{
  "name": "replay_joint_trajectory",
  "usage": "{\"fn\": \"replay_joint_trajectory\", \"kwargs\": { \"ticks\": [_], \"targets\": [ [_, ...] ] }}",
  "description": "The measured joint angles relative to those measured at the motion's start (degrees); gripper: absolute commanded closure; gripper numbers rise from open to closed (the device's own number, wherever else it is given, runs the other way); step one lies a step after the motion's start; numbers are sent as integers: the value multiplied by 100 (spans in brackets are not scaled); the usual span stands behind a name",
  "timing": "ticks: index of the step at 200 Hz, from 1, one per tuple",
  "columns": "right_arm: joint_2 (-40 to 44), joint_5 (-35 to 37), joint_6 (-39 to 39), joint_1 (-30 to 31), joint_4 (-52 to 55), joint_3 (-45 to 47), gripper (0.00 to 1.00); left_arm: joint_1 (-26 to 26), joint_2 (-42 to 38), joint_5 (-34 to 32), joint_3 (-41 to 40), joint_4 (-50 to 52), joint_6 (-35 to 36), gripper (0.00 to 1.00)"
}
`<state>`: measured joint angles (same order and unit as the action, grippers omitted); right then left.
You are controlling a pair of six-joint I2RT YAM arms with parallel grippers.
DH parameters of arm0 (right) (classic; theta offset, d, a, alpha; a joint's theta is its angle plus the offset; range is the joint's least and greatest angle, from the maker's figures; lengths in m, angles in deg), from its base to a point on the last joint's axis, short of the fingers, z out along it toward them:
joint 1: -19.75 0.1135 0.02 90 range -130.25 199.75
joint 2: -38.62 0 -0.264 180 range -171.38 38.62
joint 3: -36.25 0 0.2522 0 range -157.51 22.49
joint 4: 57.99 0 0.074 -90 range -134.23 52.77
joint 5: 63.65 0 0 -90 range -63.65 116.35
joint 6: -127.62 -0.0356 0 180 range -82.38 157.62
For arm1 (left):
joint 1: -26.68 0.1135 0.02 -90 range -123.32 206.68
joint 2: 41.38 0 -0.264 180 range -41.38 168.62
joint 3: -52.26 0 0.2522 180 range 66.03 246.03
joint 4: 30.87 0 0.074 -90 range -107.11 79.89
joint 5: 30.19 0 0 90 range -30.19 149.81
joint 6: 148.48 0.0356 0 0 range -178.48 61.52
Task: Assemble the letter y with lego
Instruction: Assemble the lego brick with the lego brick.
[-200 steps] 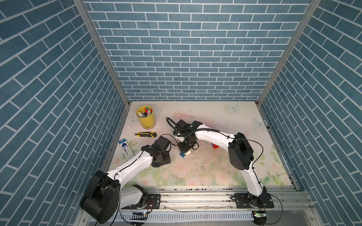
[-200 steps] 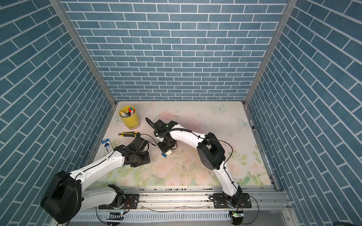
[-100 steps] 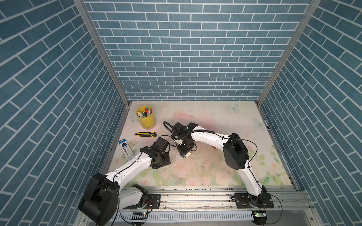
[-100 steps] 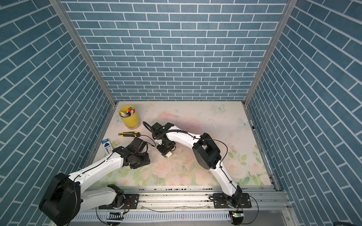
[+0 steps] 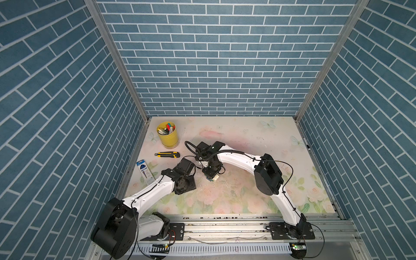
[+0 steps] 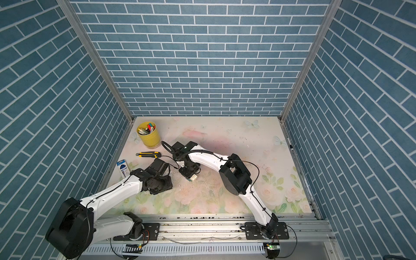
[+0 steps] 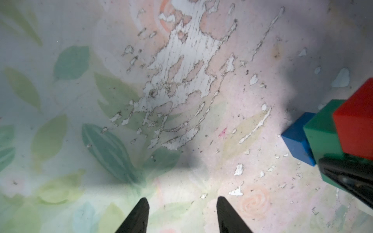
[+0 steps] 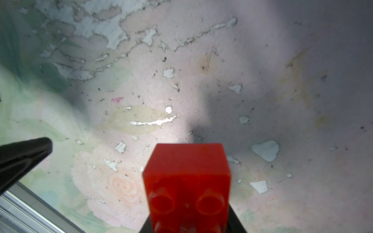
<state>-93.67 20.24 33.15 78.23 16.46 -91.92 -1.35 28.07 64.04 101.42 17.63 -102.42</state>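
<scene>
While the right gripper (image 5: 211, 175) pinches the letter y (image 5: 213, 178) (image 6: 193, 177), left of centre in both top views, the left gripper (image 7: 182, 203) stands partly spread, empty, just beside it. Against one second earlier, the right elbow (image 5: 267, 177) sits further left. The bricks (image 7: 321, 133) are glossy, square-edged red, green and blue plastic; the floral table (image 5: 247, 139) print is flaking.

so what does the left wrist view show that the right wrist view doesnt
Left wrist only: the blue brick and green brick stacked against the red brick, and the left pincer open with nothing in it. Right wrist only: the red brick's studs seen close, and a metal rail. Both: the red brick and the worn floral table.
</scene>
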Motion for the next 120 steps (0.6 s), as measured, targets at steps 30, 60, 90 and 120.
{"fn": "replay_joint_trajectory", "kwargs": {
  "ticks": [30,60,90,120],
  "targets": [
    [-72,76,33,31,105,-127,68,0,0,-2,-13,2,0,43],
    [-76,157,151,68,109,-129,67,0,4,-2,-20,-2,0,43],
    [-76,264,343,111,79,-66,67,2,68,-2,-37,-28,0,43],
    [-48,321,507,140,31,-4,67,7,118,-2,-42,-42,2,44]
  ]
}}
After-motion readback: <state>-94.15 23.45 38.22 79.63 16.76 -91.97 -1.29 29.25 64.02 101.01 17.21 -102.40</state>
